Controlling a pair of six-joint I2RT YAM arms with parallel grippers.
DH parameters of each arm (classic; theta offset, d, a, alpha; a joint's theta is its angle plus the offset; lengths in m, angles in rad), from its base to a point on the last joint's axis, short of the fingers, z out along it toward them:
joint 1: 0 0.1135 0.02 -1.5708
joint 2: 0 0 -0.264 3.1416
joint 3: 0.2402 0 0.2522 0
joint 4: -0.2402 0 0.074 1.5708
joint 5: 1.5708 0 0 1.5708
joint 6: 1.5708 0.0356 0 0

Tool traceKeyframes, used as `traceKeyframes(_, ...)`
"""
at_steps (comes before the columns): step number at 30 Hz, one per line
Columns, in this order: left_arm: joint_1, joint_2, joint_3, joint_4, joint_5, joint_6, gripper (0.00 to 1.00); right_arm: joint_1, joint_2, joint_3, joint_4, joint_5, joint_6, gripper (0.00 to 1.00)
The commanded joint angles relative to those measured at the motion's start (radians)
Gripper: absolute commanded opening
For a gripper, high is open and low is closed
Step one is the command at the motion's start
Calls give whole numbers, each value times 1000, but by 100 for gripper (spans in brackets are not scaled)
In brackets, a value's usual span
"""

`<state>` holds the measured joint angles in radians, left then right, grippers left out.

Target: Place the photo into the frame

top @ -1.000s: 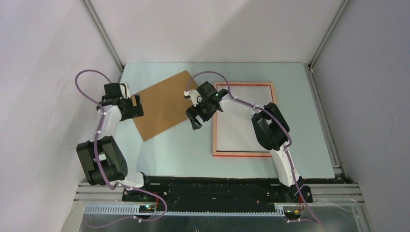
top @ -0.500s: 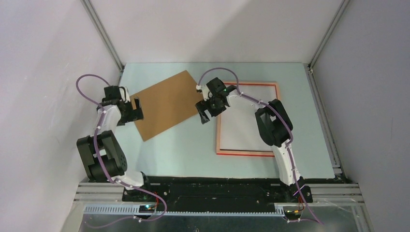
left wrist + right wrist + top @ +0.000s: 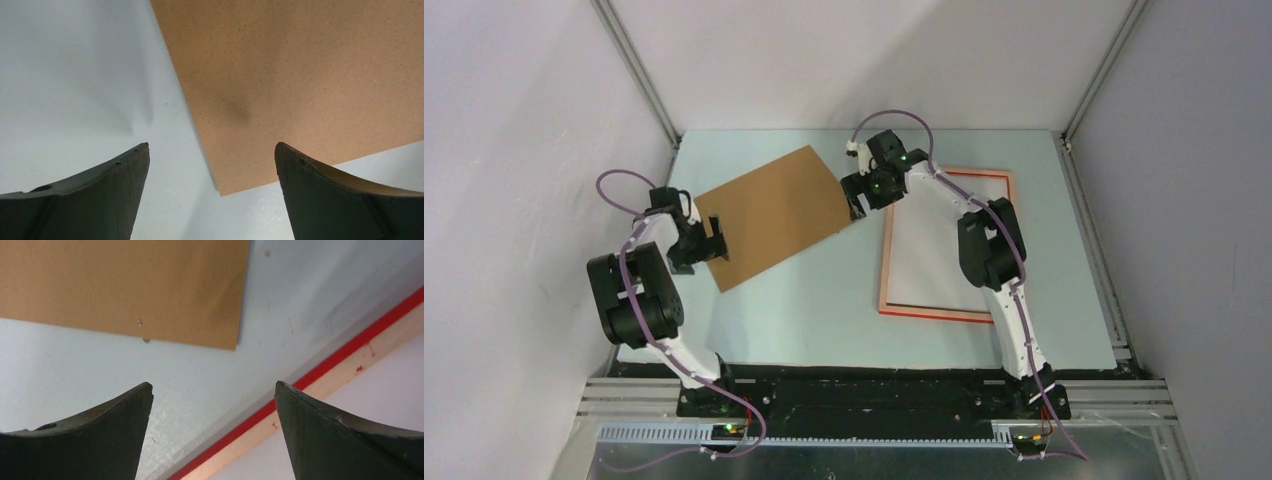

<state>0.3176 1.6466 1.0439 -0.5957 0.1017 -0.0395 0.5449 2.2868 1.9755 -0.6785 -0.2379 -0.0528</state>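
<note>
The left gripper (image 3: 716,240), wide open and empty, is over the 7 o'clock corner of the brown board (image 3: 769,215). The right gripper (image 3: 859,205), open and empty too, is between that board and the frame (image 3: 886,262). The frame lies flat at 3 o'clock on the table (image 3: 824,310).

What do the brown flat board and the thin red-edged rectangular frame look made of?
Brown flat board: likely fibreboard or stiff card, matte, finely speckled surface.
Thin red-edged rectangular frame: probably wood, pale unpainted face, red painted edge with stray red flecks.
</note>
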Motion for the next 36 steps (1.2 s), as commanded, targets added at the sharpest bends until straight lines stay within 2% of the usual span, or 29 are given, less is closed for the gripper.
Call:
traceKeyframes(1,12,45,35,-11,48,-27,100,-18,109,164,-69,-75,19,96)
traceKeyframes(10,14,72,25,-11,94,-28,100,-59,269,381,-103,-248,145,95)
traceKeyframes(21,13,91,9,-11,204,-15,99,-79,371,404,-3,-524,346,93)
traceKeyframes(27,13,90,4,-11,247,-3,98,-76,367,328,99,-664,450,91)
traceKeyframes(36,7,87,-1,-26,335,24,95,-101,162,68,313,-822,602,87)
